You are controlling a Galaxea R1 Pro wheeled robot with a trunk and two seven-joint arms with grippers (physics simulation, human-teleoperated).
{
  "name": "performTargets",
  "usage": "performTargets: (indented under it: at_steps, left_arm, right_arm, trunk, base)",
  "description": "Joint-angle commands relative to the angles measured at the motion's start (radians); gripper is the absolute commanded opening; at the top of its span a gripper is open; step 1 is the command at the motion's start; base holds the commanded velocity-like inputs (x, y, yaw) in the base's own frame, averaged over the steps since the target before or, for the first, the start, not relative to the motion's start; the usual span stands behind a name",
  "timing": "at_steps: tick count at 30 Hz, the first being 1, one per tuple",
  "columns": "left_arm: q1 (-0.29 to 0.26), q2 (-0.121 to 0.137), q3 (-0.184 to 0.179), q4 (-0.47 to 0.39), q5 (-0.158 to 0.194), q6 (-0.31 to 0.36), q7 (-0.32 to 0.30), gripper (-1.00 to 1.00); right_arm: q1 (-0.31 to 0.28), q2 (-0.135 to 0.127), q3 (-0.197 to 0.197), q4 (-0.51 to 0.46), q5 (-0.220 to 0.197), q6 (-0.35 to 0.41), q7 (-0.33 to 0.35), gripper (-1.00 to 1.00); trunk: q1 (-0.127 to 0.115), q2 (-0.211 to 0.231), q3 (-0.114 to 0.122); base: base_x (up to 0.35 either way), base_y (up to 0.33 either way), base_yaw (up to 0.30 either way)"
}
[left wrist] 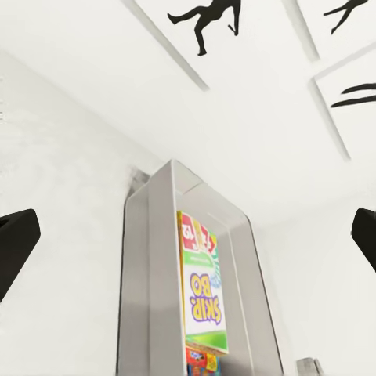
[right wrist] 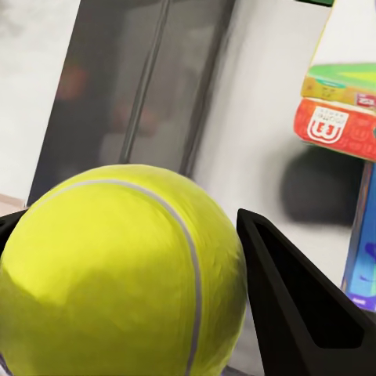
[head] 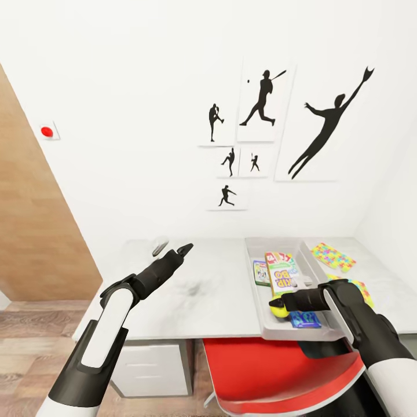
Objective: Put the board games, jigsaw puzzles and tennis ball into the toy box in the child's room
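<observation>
The right gripper [head: 279, 306] pinches the tennis ball [head: 280, 311] between its black fingers [right wrist: 301, 313], holding it over the near end of the toy box [head: 253, 260]. Up close, the ball [right wrist: 117, 274] is bright yellow-green and fuzzy, with a pale curved seam. Under and past it, inside the light grey bin, lie the board games: the yellow, green and red box reading "SKIP-BO" [head: 282, 275], a small white-and-green box [head: 261, 272] beside it whose print is too small to read, and a blue one [head: 305, 319] at the near end. The bin stands on the pale grey table [head: 202, 295]. Two jigsaw puzzles [head: 333, 256] of bright interlocking pieces lie on the tabletop just right of the bin.

The left gripper [head: 176, 251] hovers over the table's left part, fingers spread and holding nothing. Its wrist camera looks along the toy box [left wrist: 149, 258] at the "SKIP-BO" lettering [left wrist: 202, 294].
</observation>
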Motion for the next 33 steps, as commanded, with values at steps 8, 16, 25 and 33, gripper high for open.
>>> performTargets:
  at_steps: [8,16,25,33]
  left_arm:
    - [-0.001,0.000,0.000,-0.001,0.011,0.002,0.010,1.00]
    - [-0.001,0.000,0.000,-0.002,0.011,0.002,0.010,1.00]
    - [-0.001,-0.001,0.000,-0.001,0.011,0.002,0.010,1.00]
    - [-0.001,0.000,0.000,-0.001,0.011,0.002,0.010,1.00]
  right_arm:
    - [-0.007,0.000,0.002,0.008,-0.010,0.006,-0.026,-1.00]
    - [-0.009,0.001,0.002,0.010,-0.011,0.006,-0.038,-1.00]
    - [-0.009,0.000,0.002,0.011,-0.012,0.006,-0.041,-1.00]
    - [-0.009,0.000,0.002,0.011,-0.012,0.006,-0.041,-1.00]
  trunk:
    - [0.001,-0.002,-0.015]
    - [0.001,-0.002,-0.028]
    - [0.001,-0.002,-0.043]
    - [0.001,-0.002,-0.053]
  base:
    - [0.000,0.000,0.000]
    - [0.000,0.000,0.000]
    - [0.000,0.000,0.000]
    - [0.000,0.000,0.000]
